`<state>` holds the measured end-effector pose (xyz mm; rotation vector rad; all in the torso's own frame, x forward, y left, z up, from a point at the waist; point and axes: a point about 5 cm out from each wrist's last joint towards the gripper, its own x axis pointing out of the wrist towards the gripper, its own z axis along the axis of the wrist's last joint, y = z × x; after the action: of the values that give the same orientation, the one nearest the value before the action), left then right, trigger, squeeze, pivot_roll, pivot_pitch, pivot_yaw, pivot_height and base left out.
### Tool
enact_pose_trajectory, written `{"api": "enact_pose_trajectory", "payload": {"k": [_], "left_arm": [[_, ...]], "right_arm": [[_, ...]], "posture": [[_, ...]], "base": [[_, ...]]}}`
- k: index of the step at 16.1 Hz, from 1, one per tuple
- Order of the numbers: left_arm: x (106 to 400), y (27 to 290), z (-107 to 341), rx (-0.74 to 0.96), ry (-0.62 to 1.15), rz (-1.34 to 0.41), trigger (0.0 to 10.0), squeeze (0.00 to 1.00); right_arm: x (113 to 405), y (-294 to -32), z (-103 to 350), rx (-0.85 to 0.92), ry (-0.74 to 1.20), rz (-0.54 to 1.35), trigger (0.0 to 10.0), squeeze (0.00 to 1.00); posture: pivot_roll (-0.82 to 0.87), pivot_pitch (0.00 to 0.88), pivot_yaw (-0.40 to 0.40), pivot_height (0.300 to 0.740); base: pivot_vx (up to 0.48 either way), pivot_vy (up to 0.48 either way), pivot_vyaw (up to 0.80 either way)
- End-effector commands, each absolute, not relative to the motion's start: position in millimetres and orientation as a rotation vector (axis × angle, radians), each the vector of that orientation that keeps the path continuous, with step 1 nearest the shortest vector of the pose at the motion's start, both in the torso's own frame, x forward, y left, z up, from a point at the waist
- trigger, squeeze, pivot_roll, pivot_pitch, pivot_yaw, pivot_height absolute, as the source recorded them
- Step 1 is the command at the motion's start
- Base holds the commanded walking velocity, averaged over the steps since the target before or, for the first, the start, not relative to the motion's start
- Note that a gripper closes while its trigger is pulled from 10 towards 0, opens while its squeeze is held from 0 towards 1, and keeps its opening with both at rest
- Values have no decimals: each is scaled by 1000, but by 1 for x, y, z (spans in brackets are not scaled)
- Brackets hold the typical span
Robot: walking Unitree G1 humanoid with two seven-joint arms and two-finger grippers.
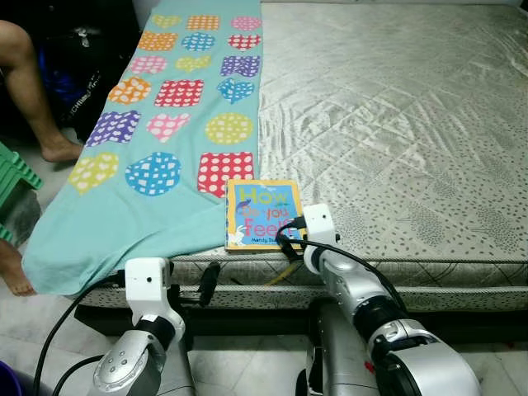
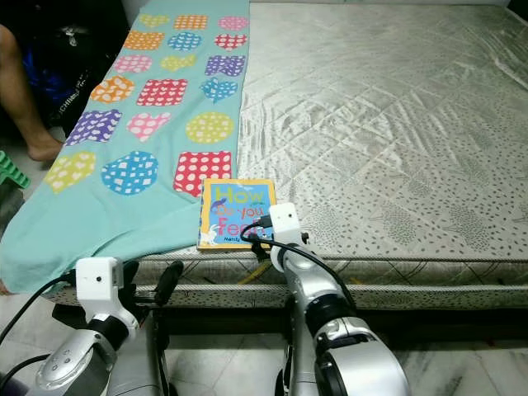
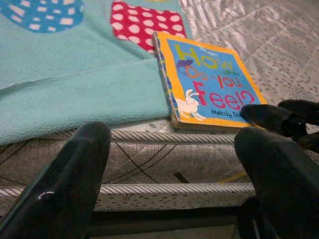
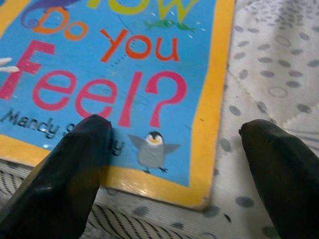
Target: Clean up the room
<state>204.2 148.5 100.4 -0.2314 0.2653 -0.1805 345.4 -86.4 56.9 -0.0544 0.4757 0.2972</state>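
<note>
At the bed's near edge, the right end effector (image 4: 169,149) reached over the book's (image 1: 262,213) corner, fingers spread. Lower down, the left end effector (image 3: 174,174) hovered open, facing the mattress (image 1: 396,124) side. Beside the book lay a teal patterned blanket (image 1: 165,124).

Even, bright indoor light; sharp head views, soft close-ups.

The mattress (image 1: 396,124) shows a pale sheen across its quilted satin, while the upper left corner falls into deep shadow. In both wrist views the near black fingers (image 4: 70,174) are blurred, and the book (image 4: 124,89) cover is slightly soft.
</note>
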Motion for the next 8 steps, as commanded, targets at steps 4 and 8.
{"api": "enact_pose_trajectory", "payload": {"k": [4,8], "left_arm": [[198,146,98,-232,302,-213,10000,0],[198,142,98,-235,308,-228,10000,0]], "right_arm": [[341,-83,50,-77,521,315,10000,0],[334,-76,41,-99,540,326,10000,0]], "posture": [[65,118,-16,519],[64,117,-16,519]], "base": [[0,0,0],[0,0,0]]}}
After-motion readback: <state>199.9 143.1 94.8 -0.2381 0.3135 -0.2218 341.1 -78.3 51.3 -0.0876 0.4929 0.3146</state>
